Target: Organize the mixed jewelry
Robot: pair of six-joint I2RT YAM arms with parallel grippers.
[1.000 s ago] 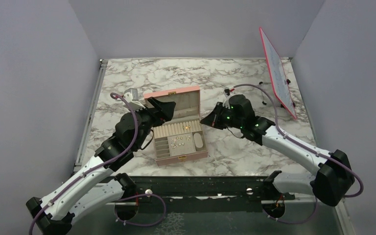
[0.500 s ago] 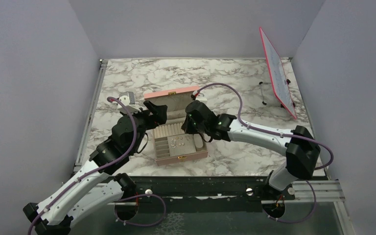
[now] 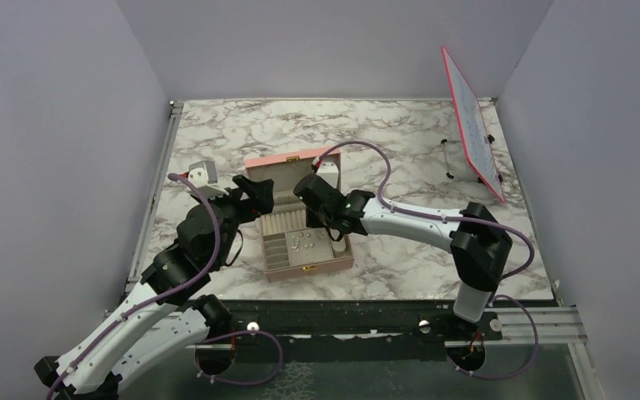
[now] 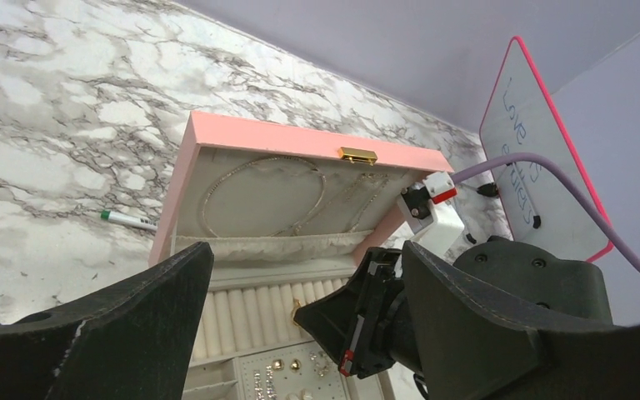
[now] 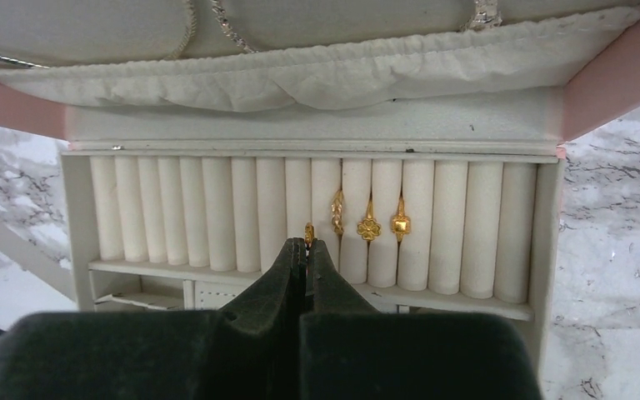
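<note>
The pink box (image 3: 292, 157) stands open in the middle of the table. My right gripper (image 5: 304, 247) is shut on a small gold ring (image 5: 309, 232) and holds it at the white ring rolls (image 5: 217, 217), just left of three gold rings (image 5: 369, 227) seated between the rolls. In the top view the right gripper (image 3: 322, 218) is over the box's back half. Small earrings (image 4: 277, 364) lie on the pad in front of the rolls. My left gripper (image 4: 307, 250) is open and empty, hovering at the box's left side (image 3: 258, 192).
Thin chain necklaces (image 4: 258, 196) hang in the lid's lining. A pen with a green cap (image 4: 125, 219) lies on the marble left of the box. A pink-framed whiteboard (image 3: 472, 121) leans at the back right. Side walls bound the table.
My right arm has swung left from beside the box to over its ring rolls. My left arm has drawn back a little to the left, still open.
</note>
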